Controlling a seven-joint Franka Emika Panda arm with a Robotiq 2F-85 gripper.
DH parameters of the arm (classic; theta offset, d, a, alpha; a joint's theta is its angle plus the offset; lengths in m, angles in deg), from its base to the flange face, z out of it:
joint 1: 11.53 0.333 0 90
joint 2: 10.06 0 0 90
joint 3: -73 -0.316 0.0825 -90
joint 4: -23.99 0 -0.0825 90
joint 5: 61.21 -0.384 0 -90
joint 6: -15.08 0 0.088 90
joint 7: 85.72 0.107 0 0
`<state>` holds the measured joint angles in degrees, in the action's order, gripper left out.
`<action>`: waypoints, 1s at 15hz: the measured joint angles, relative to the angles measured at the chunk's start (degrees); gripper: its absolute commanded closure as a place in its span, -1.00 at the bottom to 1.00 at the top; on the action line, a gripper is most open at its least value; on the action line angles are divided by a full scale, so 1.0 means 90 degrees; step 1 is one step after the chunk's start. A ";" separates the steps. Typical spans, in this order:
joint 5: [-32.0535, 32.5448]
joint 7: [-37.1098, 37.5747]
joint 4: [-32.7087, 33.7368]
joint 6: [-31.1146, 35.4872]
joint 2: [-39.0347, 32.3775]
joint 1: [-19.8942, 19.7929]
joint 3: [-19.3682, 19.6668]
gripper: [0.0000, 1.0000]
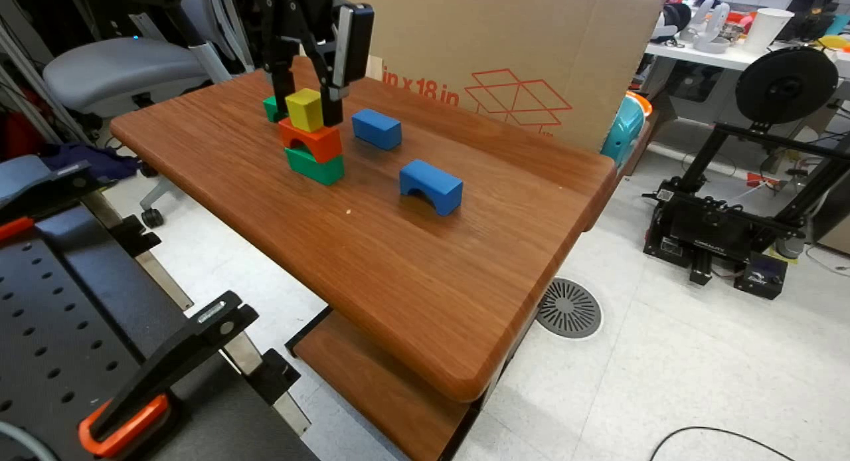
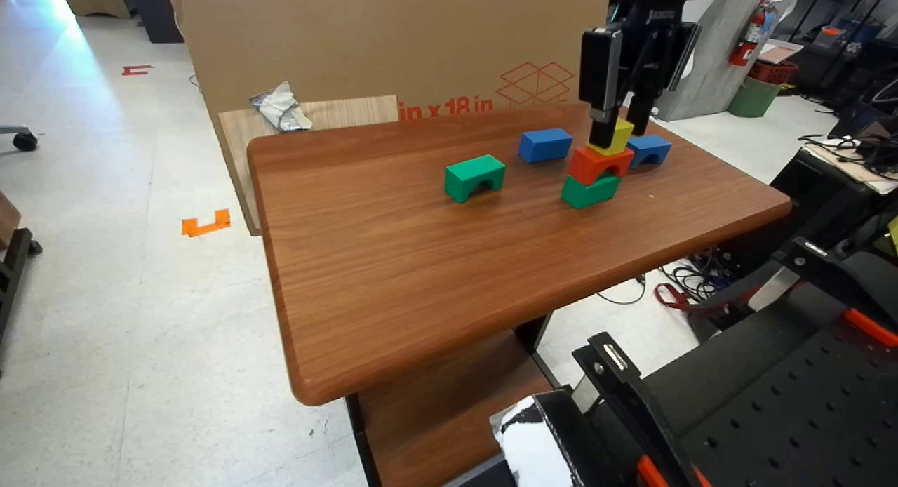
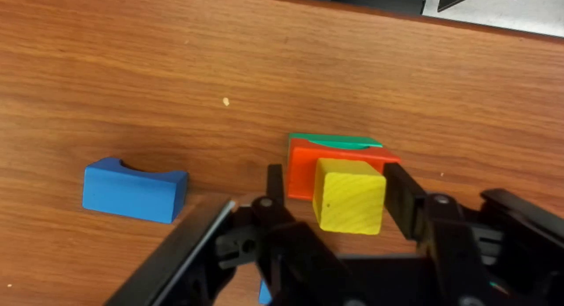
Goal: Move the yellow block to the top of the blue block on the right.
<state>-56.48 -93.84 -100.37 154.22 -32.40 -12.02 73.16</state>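
Note:
The yellow block (image 1: 305,109) rests on an orange arch (image 1: 330,144), which sits on a green block (image 1: 317,169). My gripper (image 3: 335,182) has come down around the yellow block, one finger to each side. In the wrist view a gap separates the left-hand finger (image 3: 276,182) from the cube, while the right-hand finger (image 3: 403,202) is close against it; contact there is hard to judge. Rightmost of the blue blocks in both exterior views is an arched blue block (image 1: 431,186) with nothing on top, partly hidden behind the stack in an exterior view (image 2: 652,150).
A second, solid blue block (image 1: 376,129) lies behind the stack. Another green arch (image 2: 474,178) stands apart on the wooden table (image 2: 393,262). A large cardboard box (image 1: 531,56) rises along the table's far edge.

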 measured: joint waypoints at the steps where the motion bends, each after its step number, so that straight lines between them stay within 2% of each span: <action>1: 0.0014 0.0021 0.0028 0.0000 -0.0025 0.0005 0.0000 0.57; 3: 0.0037 0.0053 0.0051 0.0000 -0.0055 0.0025 -0.0001 0.84; 11: 0.0055 0.0054 -0.0041 0.0038 0.0014 0.0068 -0.0020 0.83; 15: -0.0047 0.0029 -0.0112 0.0039 0.0200 -0.0192 0.0029 0.83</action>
<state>-56.90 -93.58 -101.39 154.56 -30.60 -13.75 73.41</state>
